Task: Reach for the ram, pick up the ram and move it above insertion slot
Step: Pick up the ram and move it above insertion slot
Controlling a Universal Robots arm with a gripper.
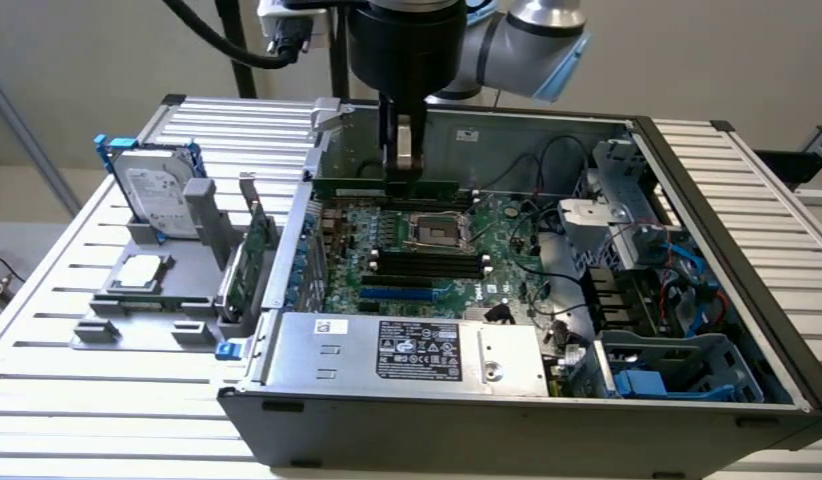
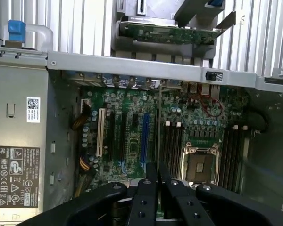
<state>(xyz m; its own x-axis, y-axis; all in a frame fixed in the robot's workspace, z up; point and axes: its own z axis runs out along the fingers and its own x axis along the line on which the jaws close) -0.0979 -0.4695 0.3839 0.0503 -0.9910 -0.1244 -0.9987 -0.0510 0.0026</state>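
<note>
A: Where is the ram (image 1: 384, 188) now?

B: Upper middle of the exterior view, a long green stick hanging level over the motherboard (image 1: 425, 250), pinched at its middle by the gripper (image 1: 406, 172). In the wrist view it runs edge-on as a thin line (image 2: 159, 127) up from the fingertips (image 2: 152, 170), which are pressed together on it.

A: And the slots?

B: The black memory slots (image 1: 425, 265) sit lower, centre frame, beside the CPU socket (image 1: 435, 232). The stick looks to me high and toward the case's (image 1: 518, 420) rear wall.

A: What could go wrong?

B: The grip is narrow on a long board, so I judge it could tilt or slip. Its ends could also catch the rear wall or the loose cables (image 1: 551, 160).
</note>
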